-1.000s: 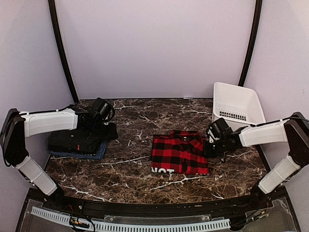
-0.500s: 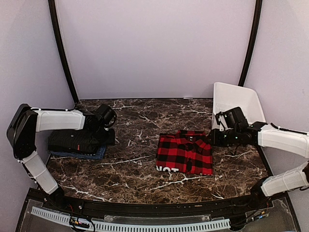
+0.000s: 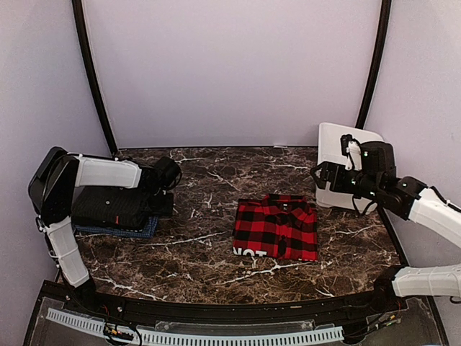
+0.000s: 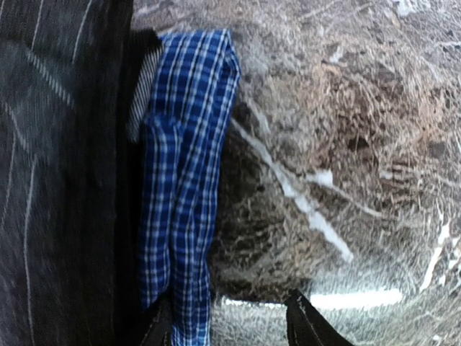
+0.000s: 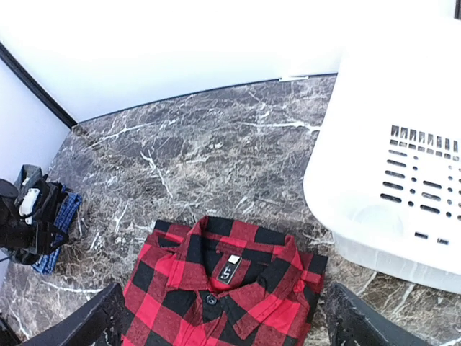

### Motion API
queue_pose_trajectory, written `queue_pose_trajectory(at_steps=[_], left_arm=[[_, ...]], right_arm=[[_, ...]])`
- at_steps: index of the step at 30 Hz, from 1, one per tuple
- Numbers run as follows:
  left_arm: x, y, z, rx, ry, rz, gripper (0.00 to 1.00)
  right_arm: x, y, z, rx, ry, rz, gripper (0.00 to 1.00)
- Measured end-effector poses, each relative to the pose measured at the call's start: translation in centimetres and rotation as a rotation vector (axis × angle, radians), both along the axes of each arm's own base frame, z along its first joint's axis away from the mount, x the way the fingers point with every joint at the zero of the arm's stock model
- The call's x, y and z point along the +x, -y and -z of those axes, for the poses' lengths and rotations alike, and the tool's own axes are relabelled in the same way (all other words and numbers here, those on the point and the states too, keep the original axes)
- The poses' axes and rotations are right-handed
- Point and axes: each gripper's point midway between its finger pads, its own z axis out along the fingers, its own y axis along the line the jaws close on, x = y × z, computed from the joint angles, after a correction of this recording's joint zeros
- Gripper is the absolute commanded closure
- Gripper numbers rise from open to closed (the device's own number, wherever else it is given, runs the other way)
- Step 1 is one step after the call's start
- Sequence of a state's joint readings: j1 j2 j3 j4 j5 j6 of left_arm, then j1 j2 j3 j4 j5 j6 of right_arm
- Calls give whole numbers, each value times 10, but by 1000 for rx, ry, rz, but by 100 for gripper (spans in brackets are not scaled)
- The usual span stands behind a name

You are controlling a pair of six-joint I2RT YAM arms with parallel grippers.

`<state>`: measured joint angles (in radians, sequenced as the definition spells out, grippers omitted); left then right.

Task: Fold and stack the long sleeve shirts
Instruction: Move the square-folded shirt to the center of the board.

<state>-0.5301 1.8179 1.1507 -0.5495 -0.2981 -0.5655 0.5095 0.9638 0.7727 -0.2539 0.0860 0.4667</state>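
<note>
Far left: left fingers (image 3: 163, 205) low at right end of shirt stack, half apart, gripping nothing visible. Stack: black shirt (image 3: 108, 207) atop blue checked shirt (image 3: 146, 229), on left of table (image 3: 202, 249). Centre-right: red-and-black checked shirt (image 3: 276, 228) folded flat, collar away from arms. Far right: right fingers (image 3: 318, 176) raised above table, spread wide, empty, in front of white basket (image 3: 335, 140).

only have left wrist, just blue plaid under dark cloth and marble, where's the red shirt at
Observer: The red checked shirt lies folded near the middle of the table, apart from the blue shirt.
Operator: anything gripping it
Observer: No, the right tool hangs open beside the white basket, holding nothing.
Operator: what's the dark cloth
Observer: A folded black shirt with a small red tag, lying on the blue shirt.
</note>
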Motion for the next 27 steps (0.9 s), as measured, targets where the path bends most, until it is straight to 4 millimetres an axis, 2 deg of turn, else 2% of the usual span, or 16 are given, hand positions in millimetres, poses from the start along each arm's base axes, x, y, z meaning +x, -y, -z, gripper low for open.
queue_pose_trajectory(at_steps=[6,11,15,22,27], left_arm=[[14,-5,1,71,10,-13,48],[15,-7,1,86,9,-17,49],[14,-4,-5,61,11,-20,49],[16,-2,-37,5,79,-37,49],[12,-6,-28,30,47,-47,51]], right_arm=[[7,5,-19,-12,54,34,1],[12,6,-34,-25,90,40,1],[15,6,-32,-47,86,41,1],[19,3,-27,-72,71,30,1],[23,0,-24,-87,59,20,1]])
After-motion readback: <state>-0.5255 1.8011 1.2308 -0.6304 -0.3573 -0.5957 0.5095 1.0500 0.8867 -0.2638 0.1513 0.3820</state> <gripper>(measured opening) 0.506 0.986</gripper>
